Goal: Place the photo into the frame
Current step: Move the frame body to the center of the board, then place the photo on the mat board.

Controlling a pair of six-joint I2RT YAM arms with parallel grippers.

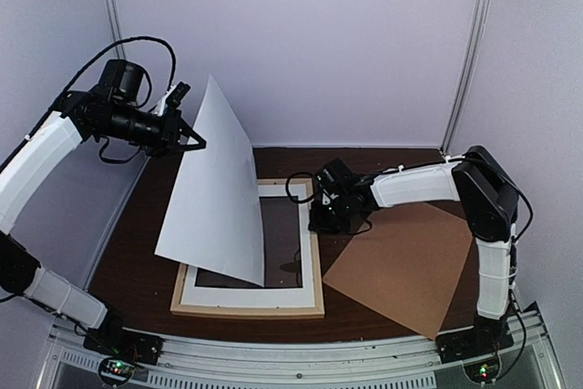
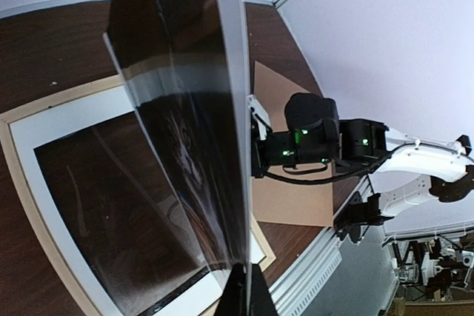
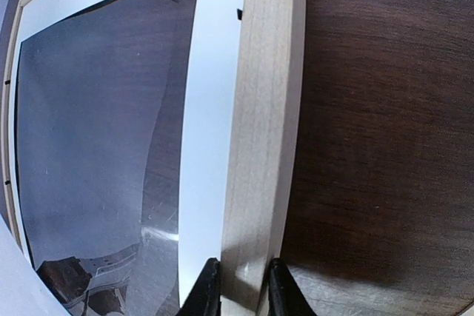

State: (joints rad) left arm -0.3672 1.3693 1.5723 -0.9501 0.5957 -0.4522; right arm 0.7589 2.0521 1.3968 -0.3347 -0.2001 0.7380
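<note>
Photo (image 1: 214, 189) pinched at its upper edge by left gripper (image 1: 187, 138) — raised, tilted, white back facing up.
Lower edge over the frame (image 1: 250, 307) lying on the table (image 1: 137, 261) — right gripper (image 3: 241, 290) clamps frame's right rail; brown board (image 1: 401, 261) just beside.

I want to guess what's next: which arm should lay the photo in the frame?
Left. The left gripper holds the photo tilted above the frame. The right gripper only pinches the frame's edge.
</note>
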